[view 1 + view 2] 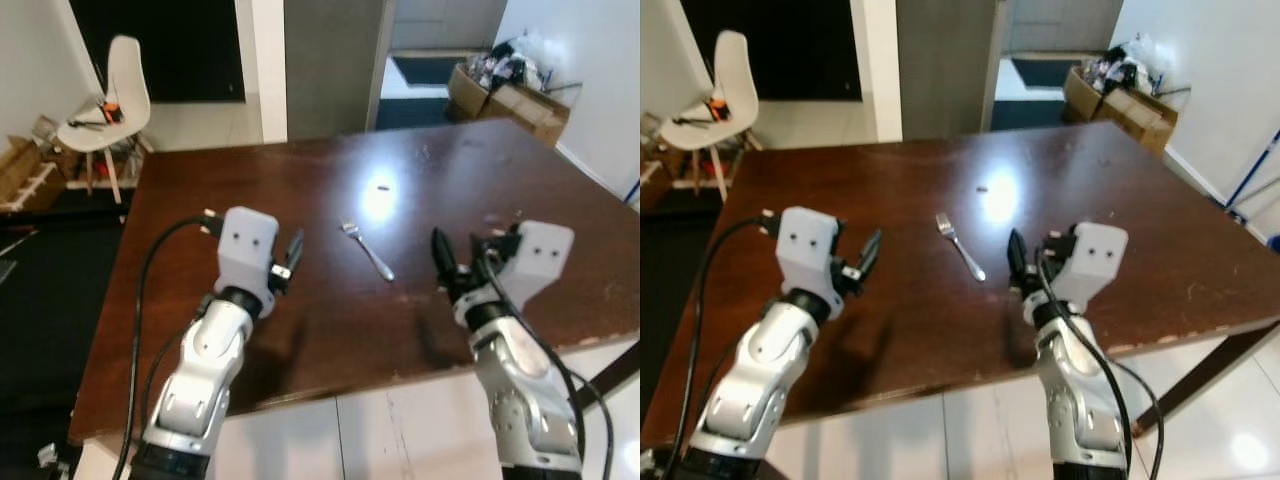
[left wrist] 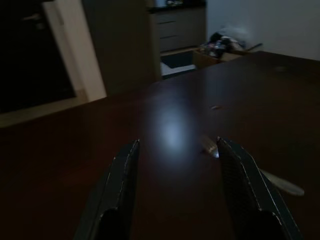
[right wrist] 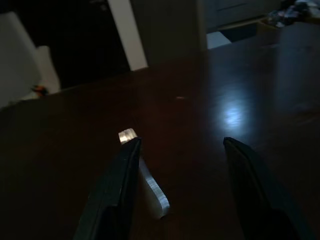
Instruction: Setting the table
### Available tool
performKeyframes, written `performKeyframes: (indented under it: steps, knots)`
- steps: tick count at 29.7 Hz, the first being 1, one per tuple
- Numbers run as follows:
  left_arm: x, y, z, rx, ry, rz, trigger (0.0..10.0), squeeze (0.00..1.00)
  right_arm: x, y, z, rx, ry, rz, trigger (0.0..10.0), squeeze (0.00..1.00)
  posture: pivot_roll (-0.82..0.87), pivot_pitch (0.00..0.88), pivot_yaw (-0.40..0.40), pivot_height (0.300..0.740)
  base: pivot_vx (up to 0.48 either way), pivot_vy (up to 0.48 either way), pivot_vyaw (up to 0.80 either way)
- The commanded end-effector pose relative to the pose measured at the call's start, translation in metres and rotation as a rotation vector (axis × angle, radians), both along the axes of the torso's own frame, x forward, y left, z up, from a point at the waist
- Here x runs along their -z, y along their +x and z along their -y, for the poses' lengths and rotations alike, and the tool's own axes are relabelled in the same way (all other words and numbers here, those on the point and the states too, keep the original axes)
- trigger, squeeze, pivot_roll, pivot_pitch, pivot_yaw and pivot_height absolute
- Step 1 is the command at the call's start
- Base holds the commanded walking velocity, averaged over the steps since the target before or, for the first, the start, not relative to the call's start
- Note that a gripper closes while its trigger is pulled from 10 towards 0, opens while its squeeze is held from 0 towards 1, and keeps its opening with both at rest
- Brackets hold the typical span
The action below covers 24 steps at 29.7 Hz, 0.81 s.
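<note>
Between both open grippers (image 1: 290,257) (image 1: 452,262), fork (image 1: 368,251).

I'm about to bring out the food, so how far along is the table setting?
Barely started. One fork lies on the dark table; no other tableware shows. Left hand and right hand hover open on either side of it, holding nothing. Everything else seems left.

No text, label, brand, number or sign can be read anywhere, not on the dark brown wooden table (image 1: 300,190) and not on the cardboard boxes (image 1: 510,100) behind.
</note>
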State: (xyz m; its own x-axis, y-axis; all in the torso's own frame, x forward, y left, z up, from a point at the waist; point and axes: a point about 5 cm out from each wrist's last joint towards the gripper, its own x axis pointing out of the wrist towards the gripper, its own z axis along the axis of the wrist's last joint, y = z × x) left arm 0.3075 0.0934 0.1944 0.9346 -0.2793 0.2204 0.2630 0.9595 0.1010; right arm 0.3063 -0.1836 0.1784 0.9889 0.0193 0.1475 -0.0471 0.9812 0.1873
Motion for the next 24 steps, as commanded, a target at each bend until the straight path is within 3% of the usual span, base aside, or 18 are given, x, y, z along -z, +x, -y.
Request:
performKeyframes:
  steps: [1,11,24]
  knots:
    - [0.003,-0.002,0.004,0.02,0.017,-0.013,10.0,0.0,0.005,0.001,0.005,0.0,-0.018,-0.034,10.0,0.0,-0.1,0.0,0.095,0.74,0.48,0.0,0.0]
    - [0.008,-0.005,0.005,0.04,0.019,-0.055,10.0,0.0,0.016,0.006,0.011,-0.046,-0.07,-0.096,10.0,0.0,-0.09,0.0,0.104,0.74,0.43,0.0,0.0]
    - [0.012,-0.011,-0.009,0.047,0.044,-0.086,10.0,0.0,0.042,0.009,-0.008,-0.223,-0.105,-0.227,10.0,0.0,-0.06,0.0,0.112,0.74,0.0,0.0,0.0]
